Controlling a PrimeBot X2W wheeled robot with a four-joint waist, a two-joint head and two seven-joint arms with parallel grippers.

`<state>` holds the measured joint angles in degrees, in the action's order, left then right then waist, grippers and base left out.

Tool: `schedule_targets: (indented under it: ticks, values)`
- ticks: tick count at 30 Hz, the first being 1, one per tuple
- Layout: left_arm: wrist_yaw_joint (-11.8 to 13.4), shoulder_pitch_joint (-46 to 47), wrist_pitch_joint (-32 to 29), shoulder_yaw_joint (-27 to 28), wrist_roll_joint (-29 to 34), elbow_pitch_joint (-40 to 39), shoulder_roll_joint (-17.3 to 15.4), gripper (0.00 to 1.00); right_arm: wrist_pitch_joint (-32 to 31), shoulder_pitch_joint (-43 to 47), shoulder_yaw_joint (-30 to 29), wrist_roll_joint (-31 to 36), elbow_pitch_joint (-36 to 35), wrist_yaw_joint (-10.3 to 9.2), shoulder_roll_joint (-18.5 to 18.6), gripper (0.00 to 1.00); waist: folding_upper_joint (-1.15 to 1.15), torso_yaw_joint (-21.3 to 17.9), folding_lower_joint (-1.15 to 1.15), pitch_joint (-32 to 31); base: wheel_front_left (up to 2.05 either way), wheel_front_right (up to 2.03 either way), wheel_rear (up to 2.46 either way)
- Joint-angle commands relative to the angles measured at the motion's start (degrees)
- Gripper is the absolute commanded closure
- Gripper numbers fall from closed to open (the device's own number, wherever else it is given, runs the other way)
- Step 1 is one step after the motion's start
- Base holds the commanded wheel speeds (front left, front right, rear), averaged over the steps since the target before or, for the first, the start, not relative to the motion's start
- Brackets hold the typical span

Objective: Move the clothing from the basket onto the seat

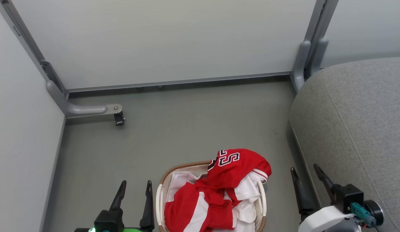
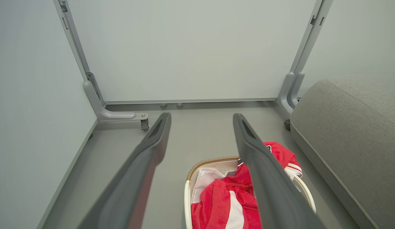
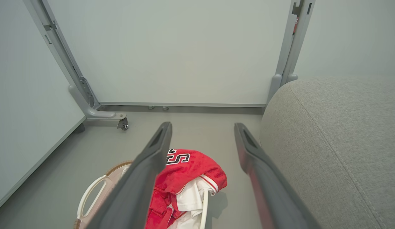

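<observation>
Left gripper (image 1: 137, 183): At the lower left of our head view, its two dark fingers stand spread apart, released and holding nothing, just beside the basket's left handle.
Right gripper (image 1: 304, 168): At the lower right we see it likewise released, fingers apart and empty, in the gap between the basket and the seat.
Basket (image 1: 182, 167): A small white oval with a brown woven rim sits on the floor between our two grippers, its white liner showing inside.
Clothing (image 1: 238, 170): Red garments with white panels lie heaped in the basket. The top one, bearing black-and-white block letters, drapes over the far right rim, and a striped cuff hangs outside.
Seat (image 1: 357, 122): Large, rounded and covered in grey textured fabric with a seam line, it stands to our right, near the basket.
Floor (image 1: 174, 135): Plain grey, running back to the panels.
Partition panels (image 1: 174, 42): Pale panels in grey metal frames close the scene at rear and left. A small caster (image 1: 119, 120) sits under the left foot.
</observation>
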<state>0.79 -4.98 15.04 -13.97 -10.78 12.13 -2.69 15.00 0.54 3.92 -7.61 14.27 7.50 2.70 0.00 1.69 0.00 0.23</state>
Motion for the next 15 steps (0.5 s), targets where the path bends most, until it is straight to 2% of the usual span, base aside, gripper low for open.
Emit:
schedule_targets:
  ticks: [1, 15]
  values:
    - [0.3, -0.5, 0.2, 0.1, 0.0, 0.2, -0.4, 0.0, 0.3, 0.6, -0.2, 0.2, -0.2, -0.02, 0.3, 0.0, 0.0, 0.0, 0.0, 0.0, 0.0, 0.0, 0.0]
    - [0.2, -0.1, 0.2, 0.0, -0.1, 0.4, -0.4, 0.0, 0.3, 0.4, -0.5, 0.1, -0.4, -0.02, 0.3, 0.0, 0.0, 0.1, 0.0, 0.6, 0.0, 0.0, 0.0]
